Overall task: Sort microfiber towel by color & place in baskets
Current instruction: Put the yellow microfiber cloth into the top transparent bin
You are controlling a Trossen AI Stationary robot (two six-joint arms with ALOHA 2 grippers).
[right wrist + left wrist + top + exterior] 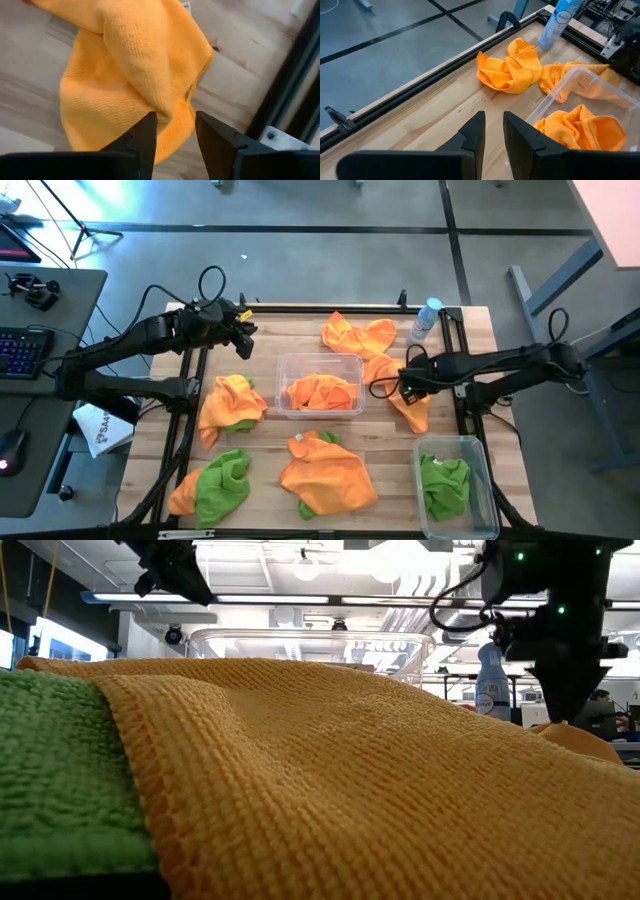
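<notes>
My right gripper [404,387] points down, open, over an orange microfiber towel [125,75] lying crumpled on the table just right of the middle basket [352,362]. A raised fold of that towel runs toward the gap between its fingers [176,131]. The middle basket holds an orange towel [322,392]. The basket at the near right [482,448] holds a green towel [445,485]. My left gripper [494,131] hangs over the table's far left, its fingers a narrow gap apart with nothing between them. My right gripper stands open over the orange towel's raised fold [159,102], coming from above. I cannot tell whether its fingertips touch the cloth. The towel lies slack on the table.
More towels lie loose: an orange one [358,335] at the far middle, an orange and green pair [232,400] on the left, a green and orange pair [215,485] near left, an orange one [325,470] near middle. A spray bottle [425,320] stands far right.
</notes>
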